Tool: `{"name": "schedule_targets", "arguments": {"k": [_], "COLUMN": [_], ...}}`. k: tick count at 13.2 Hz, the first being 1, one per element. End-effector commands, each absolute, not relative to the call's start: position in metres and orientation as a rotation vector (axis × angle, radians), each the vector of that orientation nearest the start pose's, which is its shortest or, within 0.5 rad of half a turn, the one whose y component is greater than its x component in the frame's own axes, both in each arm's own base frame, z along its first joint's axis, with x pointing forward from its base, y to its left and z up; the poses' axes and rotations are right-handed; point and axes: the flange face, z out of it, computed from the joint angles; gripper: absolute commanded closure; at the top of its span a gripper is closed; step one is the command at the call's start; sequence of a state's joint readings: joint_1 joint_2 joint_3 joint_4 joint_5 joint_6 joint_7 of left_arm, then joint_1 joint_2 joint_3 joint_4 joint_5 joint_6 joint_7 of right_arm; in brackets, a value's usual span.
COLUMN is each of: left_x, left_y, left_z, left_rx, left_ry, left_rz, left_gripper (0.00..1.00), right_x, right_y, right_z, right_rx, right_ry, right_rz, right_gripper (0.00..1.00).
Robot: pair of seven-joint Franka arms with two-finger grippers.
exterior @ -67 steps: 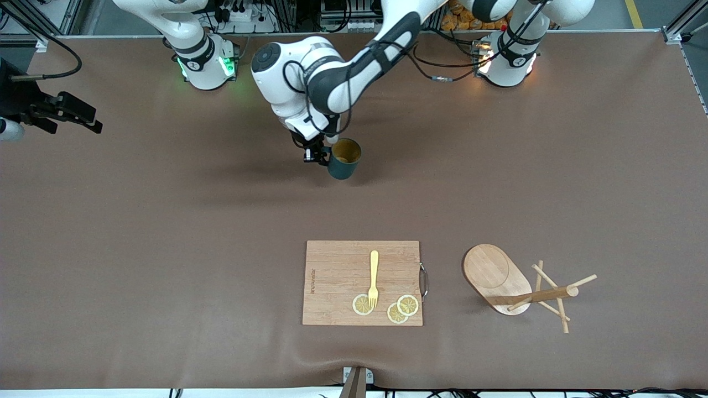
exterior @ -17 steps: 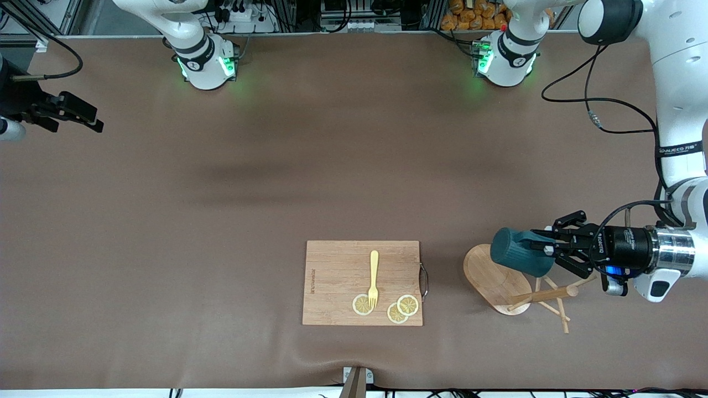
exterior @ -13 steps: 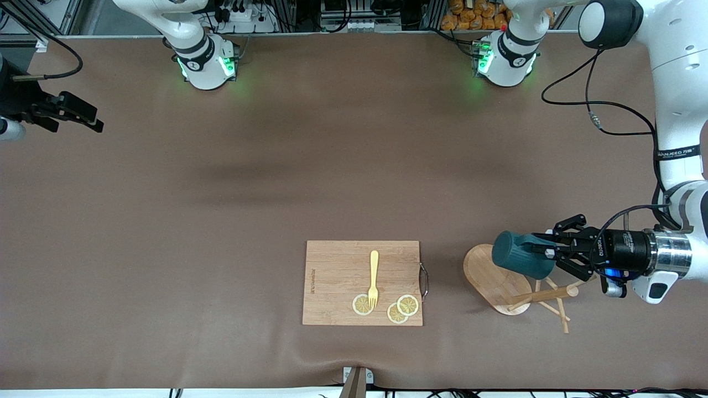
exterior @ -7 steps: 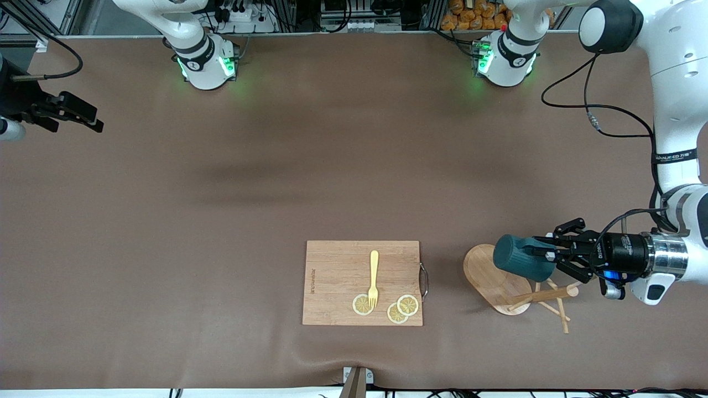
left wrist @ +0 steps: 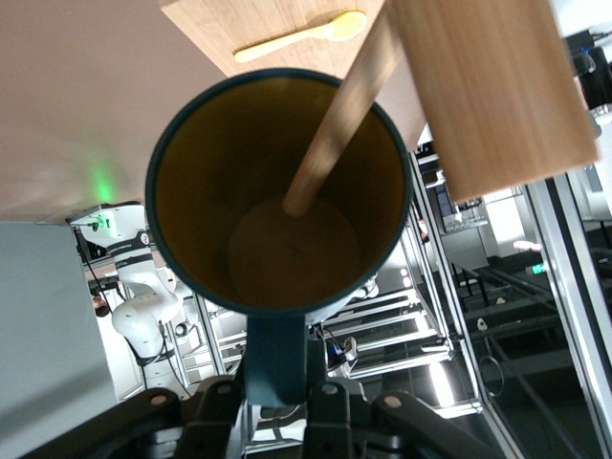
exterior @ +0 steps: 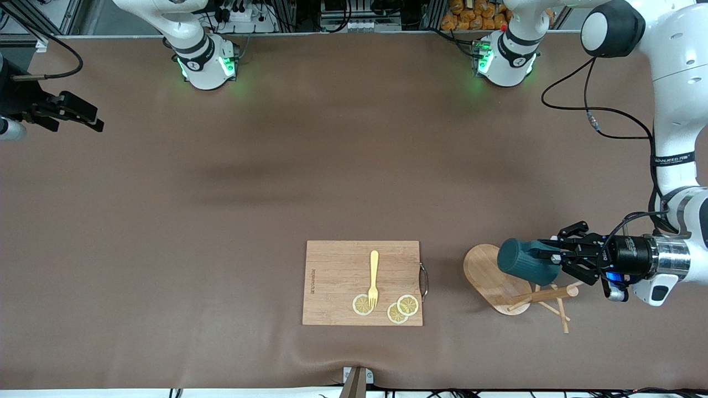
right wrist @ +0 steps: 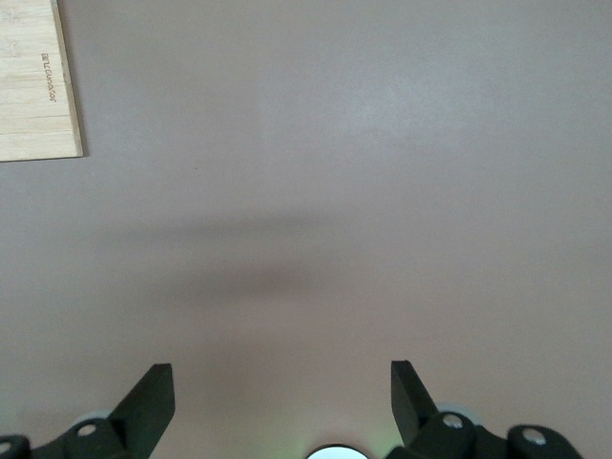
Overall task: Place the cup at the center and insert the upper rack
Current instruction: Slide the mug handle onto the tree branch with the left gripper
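Over the mug tree (exterior: 517, 284) at the left arm's end of the surface (exterior: 221, 221), the left gripper (exterior: 555, 257) hangs with the cup (exterior: 522, 261) turned on its side, its fingers shut tight on the handle. The rack itself stands upright, oval base flat on the cloth and post pointing toward the gripper, nearer the front camera than most of the bare brown cloth and beside the cutting board (exterior: 337, 282) with its fork (exterior: 374, 278) and lemon slices (exterior: 402, 308). In the left wrist view one wooden peg (left wrist: 335, 115) runs into the mouth of the cup (left wrist: 277, 191) and ends against the mustard inside — so the judgement is that a peg is being threaded, or has strayed in. To do this well I would keep the cup's axis lined along that peg, move slowly, and avoid any sideways push, since the standing rack looks free to tip or skid. The right gripper (right wrist: 282, 397) waits with fingers spread wide and empty over bare cloth; in the front view it is at the far left edge. Hard to make out: whether the cup touches the base beneath it, which peg is inside, and how the handle sits between the fingers — the cup body hides that.
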State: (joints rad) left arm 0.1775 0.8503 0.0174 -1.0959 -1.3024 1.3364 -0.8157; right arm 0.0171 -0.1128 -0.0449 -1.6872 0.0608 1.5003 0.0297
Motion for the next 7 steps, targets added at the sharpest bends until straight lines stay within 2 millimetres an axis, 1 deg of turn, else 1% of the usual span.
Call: {"name": "schedule_targets", "arguments": {"k": [1, 5, 7], "left_x": [0.733, 0.733, 0.732], "left_y": [0.031, 0.041, 0.042], "left_z": [0.350, 0.350, 0.344], "left_rx": [1.515, 1.497, 1.499], "left_ry": [0.945, 0.948, 0.933], "left_rz": [-0.991, -0.982, -0.978], "left_gripper": [1.00, 1.00, 1.00], "right_x": [0.507, 0.507, 0.507], "right_y": [-0.007, -0.007, -0.007], "right_z": [0.630, 0.630, 0.630], "right_rx": [-3.074, -3.074, -3.074], "right_ry": [0.101, 0.103, 0.103], "right_rz": [0.114, 0.112, 0.112], "right_gripper": [0.00, 0.00, 0.00]}}
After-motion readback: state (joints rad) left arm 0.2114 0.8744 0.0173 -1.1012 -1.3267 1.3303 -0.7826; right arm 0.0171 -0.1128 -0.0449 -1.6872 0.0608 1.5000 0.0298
